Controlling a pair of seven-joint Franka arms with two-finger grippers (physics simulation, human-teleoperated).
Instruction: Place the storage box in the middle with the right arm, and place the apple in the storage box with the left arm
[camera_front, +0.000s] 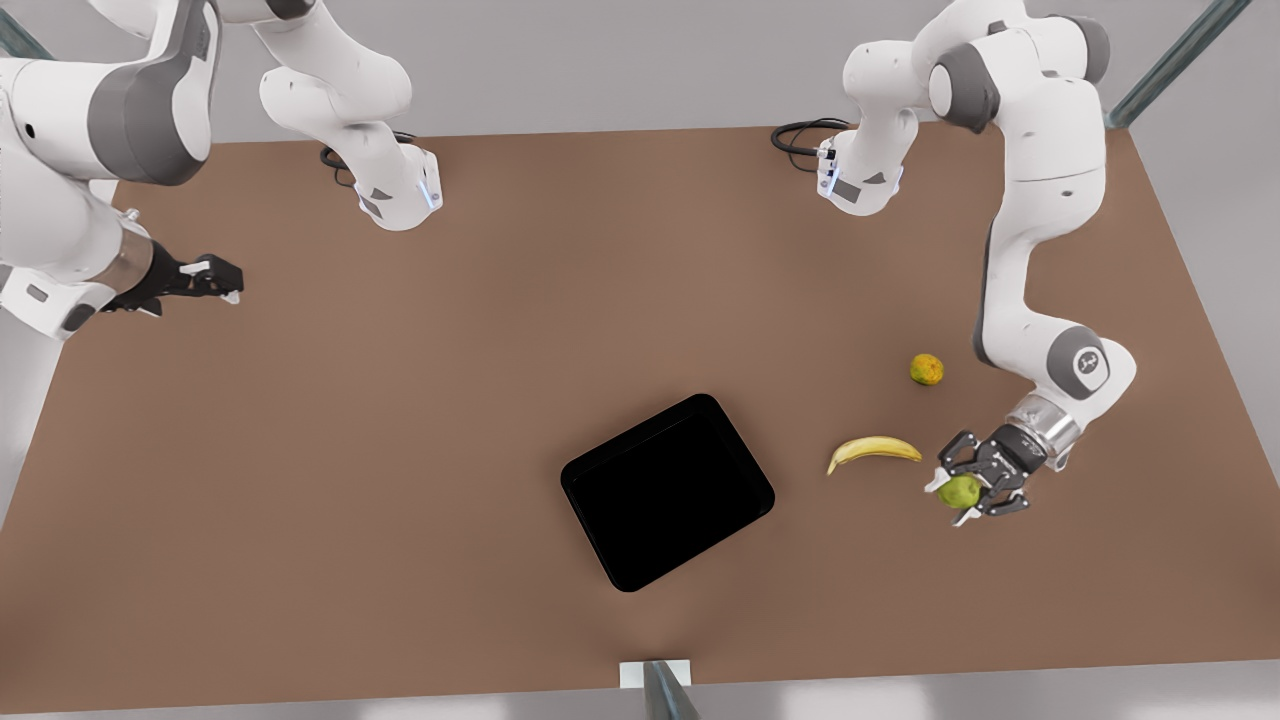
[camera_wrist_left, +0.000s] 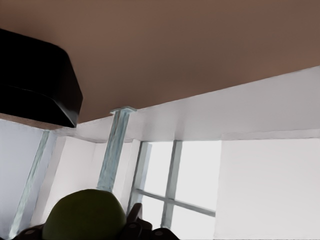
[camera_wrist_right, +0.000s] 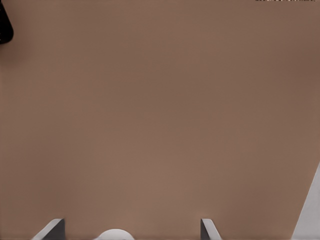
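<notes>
Left arm: bent down at the front view's right, silver wrist low, left claw clamped round the apple.

Right arm: held at the front view's left, waiting. Right claw is pointed inward, fingers seemingly parted, nothing seen between them.

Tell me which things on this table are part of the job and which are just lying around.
Part of the job:
- storage box, mid-table, empty
- apple, held in the left claw
- right claw, open, waiting at the front view's left, holding nothing

Just lying about:
- banana, between box and apple
- orange-yellow fruit, beyond the banana
</notes>
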